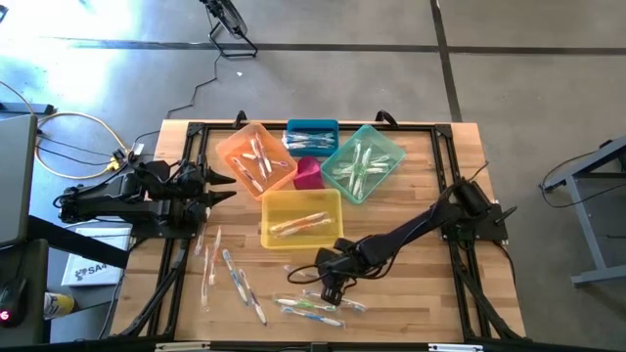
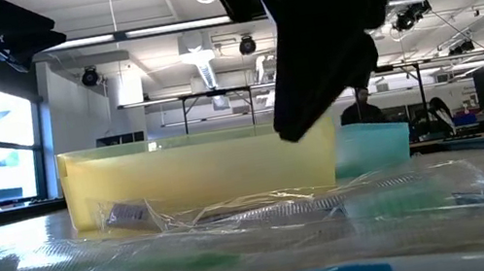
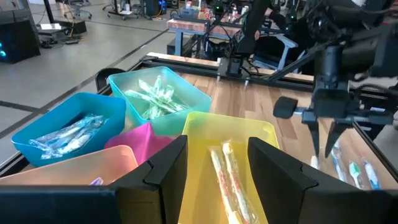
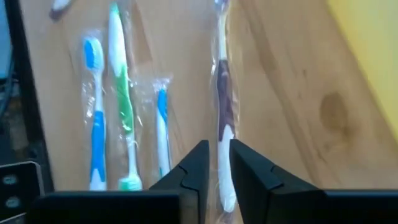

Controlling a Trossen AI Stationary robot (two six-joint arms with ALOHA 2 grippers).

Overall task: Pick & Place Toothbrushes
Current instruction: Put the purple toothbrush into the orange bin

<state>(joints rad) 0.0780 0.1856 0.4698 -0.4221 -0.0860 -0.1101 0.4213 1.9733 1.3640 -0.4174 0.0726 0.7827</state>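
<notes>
Pick step: right end effector [image 4: 213,165] nearly closed above wrapped brown-handled toothbrush [image 4: 222,118] on worktop [image 4: 280,93]. Left end effector [image 3: 214,165] open, waiting. Still to do: grip, lift, carry to bin.

Wooden table [image 1: 411,215] w/ black frame rails. Five translucent bins clustered at its far-centre: orange bin [image 1: 256,158] on the left, blue bin [image 1: 312,137] beside it at the far edge, teal bin [image 1: 363,162] to the right, small pink bin [image 1: 308,173] in the middle, yellow bin [image 1: 301,217] nearest the front. Cables [image 1: 68,137] lay on concrete floor [image 1: 509,68] off the table's left side. Person [image 2: 363,107] stood in the room bkgd.
</notes>
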